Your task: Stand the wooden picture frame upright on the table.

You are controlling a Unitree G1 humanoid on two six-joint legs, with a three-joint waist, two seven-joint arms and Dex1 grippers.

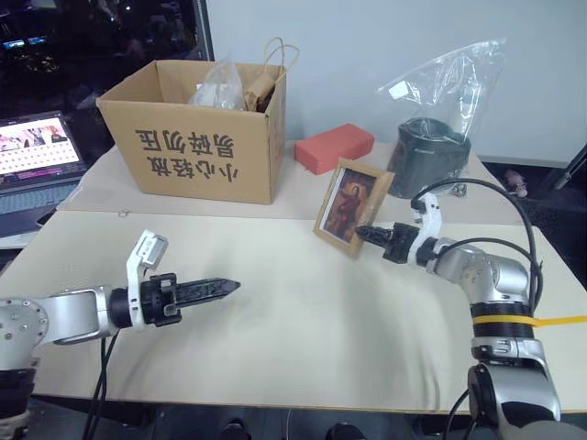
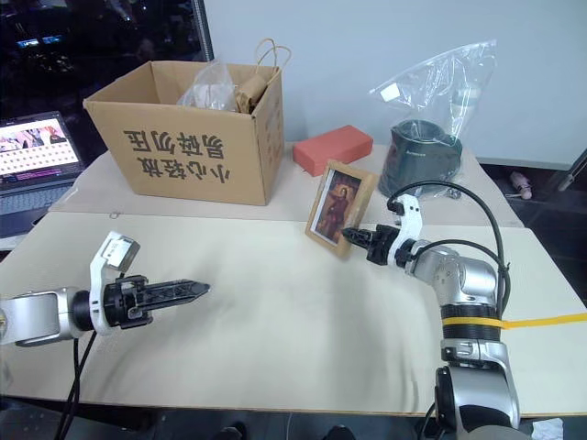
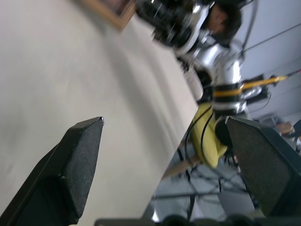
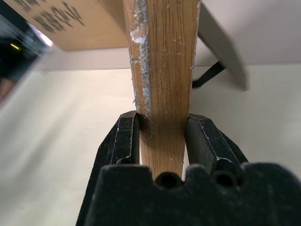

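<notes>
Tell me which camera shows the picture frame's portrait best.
The left eye view: the wooden picture frame faces it, portrait visible. The right eye view matches. The right wrist view shows its edge between the right claw fingers; the left wrist, a corner.

Office or lab: laptop (image 1: 37, 151), cardboard box (image 1: 197, 128)

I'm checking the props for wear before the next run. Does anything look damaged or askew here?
The frame has a chipped, whitish scuffed patch along its wooden edge, just beyond where the right hand clamps it. It is held tilted above the table. Nothing else looks off.
</notes>
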